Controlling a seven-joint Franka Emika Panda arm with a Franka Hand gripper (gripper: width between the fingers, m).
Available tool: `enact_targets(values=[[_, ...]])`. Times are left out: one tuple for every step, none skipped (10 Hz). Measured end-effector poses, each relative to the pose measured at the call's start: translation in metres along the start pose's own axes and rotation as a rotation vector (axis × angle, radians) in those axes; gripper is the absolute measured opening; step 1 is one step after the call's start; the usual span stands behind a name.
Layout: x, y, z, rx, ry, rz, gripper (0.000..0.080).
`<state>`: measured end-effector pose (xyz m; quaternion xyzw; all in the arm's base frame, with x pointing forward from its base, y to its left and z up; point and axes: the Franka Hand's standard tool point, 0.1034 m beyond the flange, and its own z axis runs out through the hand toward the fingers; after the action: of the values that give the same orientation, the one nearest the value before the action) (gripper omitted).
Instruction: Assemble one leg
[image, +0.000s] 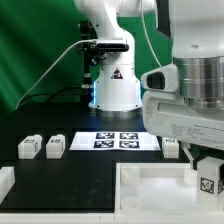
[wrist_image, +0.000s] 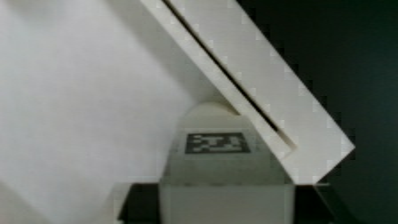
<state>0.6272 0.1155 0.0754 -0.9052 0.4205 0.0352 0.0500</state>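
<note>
My gripper (image: 206, 176) is shut on a leg (image: 208, 185), a small white block with a black-and-white tag, at the exterior view's right, held over the corner of the large white tray-like piece (image: 140, 178). In the wrist view the leg (wrist_image: 221, 165) sits between my dark fingers (wrist_image: 143, 203), tag facing the camera, close against the tray piece's raised rim (wrist_image: 267, 85). Three more legs lie on the black table: two at the exterior view's left (image: 29, 147) (image: 55, 146) and one further right (image: 172, 146).
The marker board (image: 117, 140) lies on the table in front of the robot base (image: 116, 90). Another white part (image: 5, 181) sits at the exterior view's lower left edge. A green curtain hangs behind.
</note>
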Motion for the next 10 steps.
enact_targets(values=[[-0.0004, -0.0005, -0.0001, 0.006, -0.007, 0.128, 0.0292], [0.0027, 0.0007, -0.0009, 0.013, -0.013, 0.298, 0.0292], [0.0034, 0.0007, -0.0012, 0.017, -0.021, 0.499, 0.0292], [0.0018, -0.0013, -0.0011, 0.020, -0.028, 0.707, 0.0292], [0.0017, -0.0043, -0.0007, 0.032, -0.028, 0.872, 0.0292], [0.0025, -0.0076, -0.0006, 0.050, -0.022, 0.995, 0.0293], [0.0038, -0.0075, -0.0008, 0.056, -0.017, 1.063, 0.0294], [0.0049, -0.0067, -0.0013, 0.055, -0.010, 1.095, 0.0294], [0.0050, -0.0063, -0.0016, 0.055, -0.007, 1.097, 0.0294], [0.0050, -0.0059, -0.0015, 0.054, -0.005, 1.070, 0.0294]])
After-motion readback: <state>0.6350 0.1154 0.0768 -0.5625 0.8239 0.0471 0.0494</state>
